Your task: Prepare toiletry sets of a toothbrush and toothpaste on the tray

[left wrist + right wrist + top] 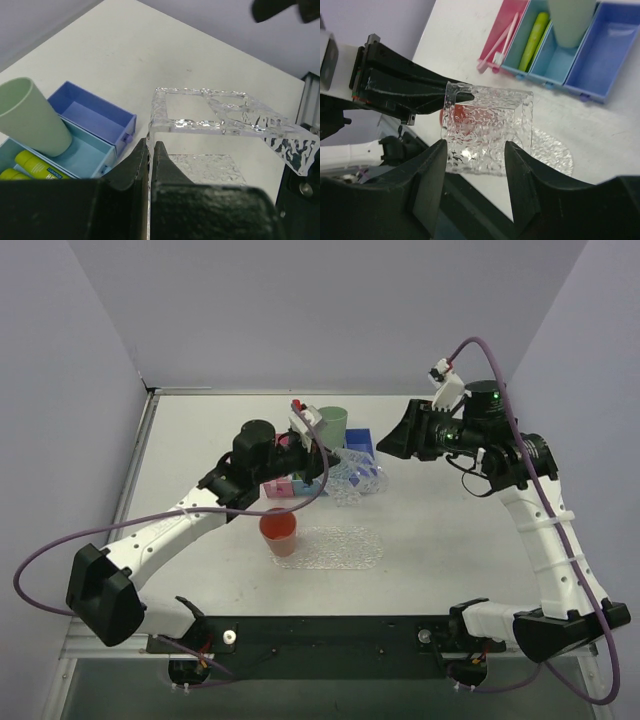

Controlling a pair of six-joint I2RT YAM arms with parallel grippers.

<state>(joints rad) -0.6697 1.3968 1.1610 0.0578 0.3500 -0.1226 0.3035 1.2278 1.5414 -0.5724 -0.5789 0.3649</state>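
My left gripper [151,145] is shut on the wall of a clear, bumpy square container [225,120] and holds it in the air above the clear rectangular tray [345,548]. The container also shows in the top view [355,482]. My right gripper [475,145] is open and empty, its jaws still short of the container. A pink toothbrush [502,40] lies in the pink bin. A yellow-green toothpaste tube [535,32] lies in the light-blue bin; tubes also show in the left wrist view [35,164].
An orange cup [279,532] stands at the tray's left end. A green cup [332,422] stands in the light-blue bin [85,152] beside an empty dark-blue bin [92,112]. The bin row sits behind the tray, under my left wrist.
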